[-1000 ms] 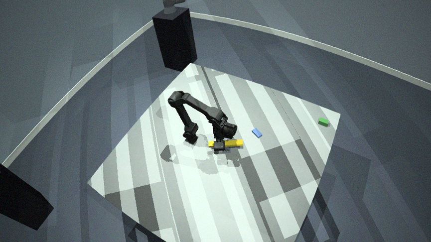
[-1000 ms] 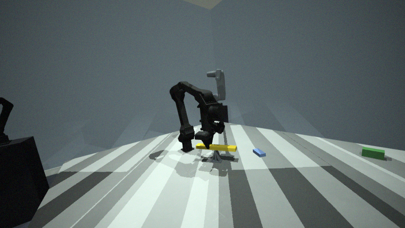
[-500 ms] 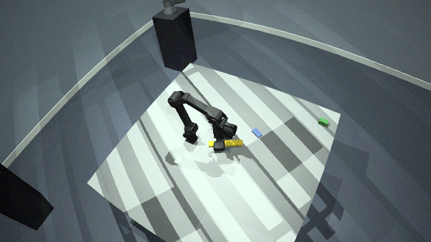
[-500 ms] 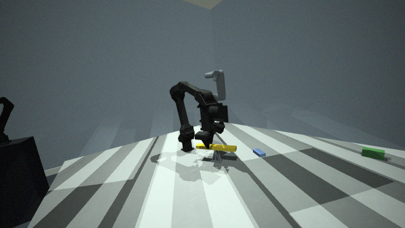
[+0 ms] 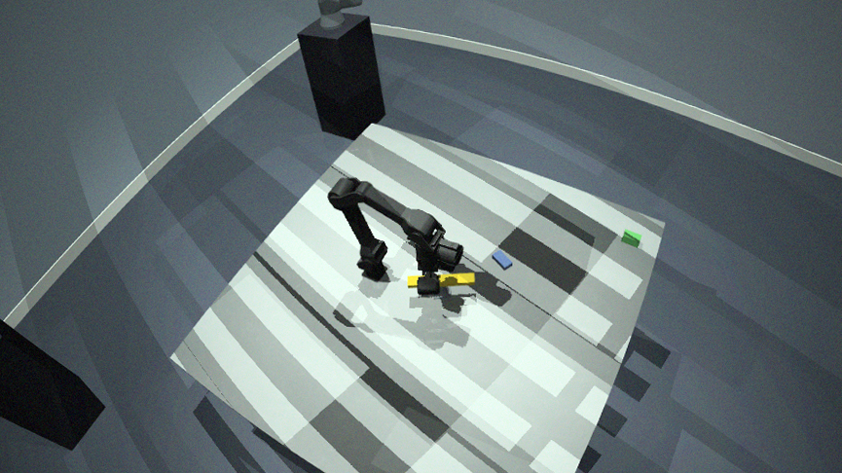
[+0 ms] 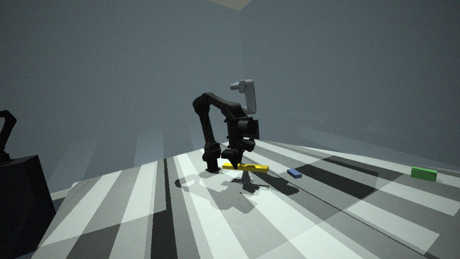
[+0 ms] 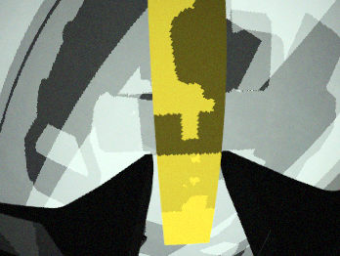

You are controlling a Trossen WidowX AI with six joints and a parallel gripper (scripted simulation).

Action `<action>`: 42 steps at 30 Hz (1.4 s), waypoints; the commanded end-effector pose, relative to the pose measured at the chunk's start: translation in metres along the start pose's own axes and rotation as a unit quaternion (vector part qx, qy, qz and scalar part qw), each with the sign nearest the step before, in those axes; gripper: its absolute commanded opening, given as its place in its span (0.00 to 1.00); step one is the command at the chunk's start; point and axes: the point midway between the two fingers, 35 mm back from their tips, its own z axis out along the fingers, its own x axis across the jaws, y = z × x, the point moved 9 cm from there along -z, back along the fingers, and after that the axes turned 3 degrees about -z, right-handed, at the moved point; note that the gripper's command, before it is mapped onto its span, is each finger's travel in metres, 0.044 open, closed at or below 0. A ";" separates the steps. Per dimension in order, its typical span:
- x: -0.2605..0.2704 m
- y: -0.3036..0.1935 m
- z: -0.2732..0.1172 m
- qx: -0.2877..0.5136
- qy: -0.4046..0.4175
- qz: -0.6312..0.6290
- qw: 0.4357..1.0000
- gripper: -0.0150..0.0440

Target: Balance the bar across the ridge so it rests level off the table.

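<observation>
The yellow bar [image 5: 460,279] [image 6: 260,168] [image 7: 168,59] lies across the top of the grey ridge [image 6: 246,178], with both ends clear of the table [image 5: 509,340]. It looks about level in the exterior view, and the ridge is under about its middle. My gripper [image 5: 427,290] [image 6: 236,166] [image 7: 187,159] is slightly open, with its fingers down on both sides of the bar, to the left of the ridge. In the wrist view a thin gap shows between the left finger and the bar; the right fingertip is very close to its edge. The bar hides the ridge there.
A small blue block [image 5: 501,259] [image 6: 294,173] lies to the right of the bar. A green block [image 5: 631,237] [image 6: 423,174] lies near the table's far right edge. Dark pedestals [image 5: 345,78] [image 6: 25,193] with other arms stand beyond the table.
</observation>
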 end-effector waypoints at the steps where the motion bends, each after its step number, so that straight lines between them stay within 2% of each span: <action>1: 0.000 0.000 0.000 0.000 0.000 0.000 1.000 0.70; 8: 0.000 0.000 0.000 0.000 0.000 0.000 1.000 1.00; 12: -0.001 0.001 -0.007 0.000 0.000 0.000 1.000 1.00; 21: 0.000 0.000 -0.098 0.000 0.000 0.000 1.000 1.00; 42: 0.000 0.000 -0.100 0.000 0.000 0.000 1.000 1.00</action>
